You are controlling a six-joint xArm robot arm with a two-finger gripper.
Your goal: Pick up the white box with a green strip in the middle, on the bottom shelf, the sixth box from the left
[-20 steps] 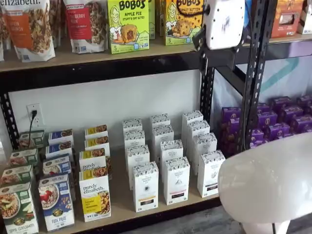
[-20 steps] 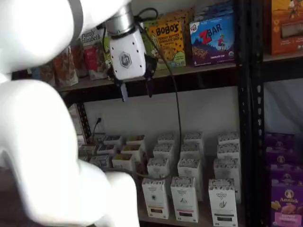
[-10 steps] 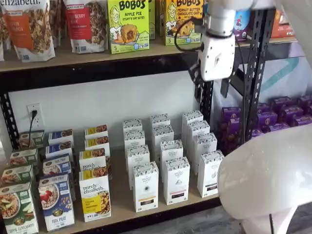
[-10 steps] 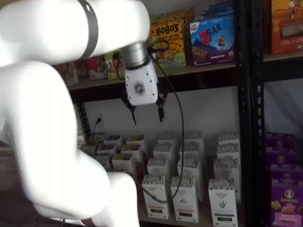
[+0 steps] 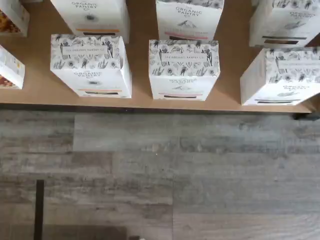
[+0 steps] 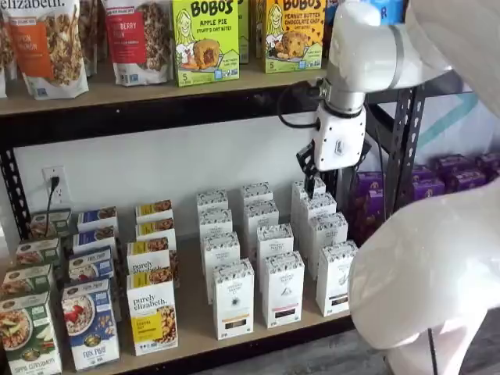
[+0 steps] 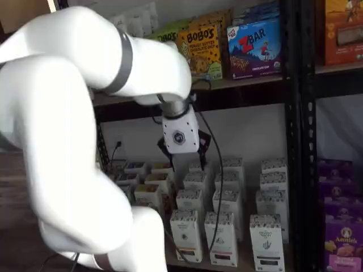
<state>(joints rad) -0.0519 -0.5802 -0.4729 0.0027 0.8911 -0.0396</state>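
The white box (image 6: 337, 277) stands at the right end of the front row on the bottom shelf (image 6: 194, 316). It also shows as the white box (image 7: 266, 242) and, in the wrist view, as the white box (image 5: 281, 75) with a dark strip low on its face. My gripper (image 6: 328, 181) hangs in the air over the floor in front of the shelf, well above the box and touching nothing. In a shelf view the gripper (image 7: 186, 161) shows a plain gap between its black fingers, so it is open and empty.
Two near-identical white cartons (image 6: 233, 298) (image 6: 282, 288) stand left of the target, with more rows behind. Granola boxes (image 6: 152, 312) fill the shelf's left side. A black upright (image 6: 402, 148) and purple boxes (image 6: 449, 176) lie to the right. The upper shelf (image 6: 156, 90) holds snack boxes. Grey plank floor (image 5: 160, 170) lies in front.
The gripper has come down from the level of the upper shelf to hang out in front of the shelf, above the floor. It has stayed open.
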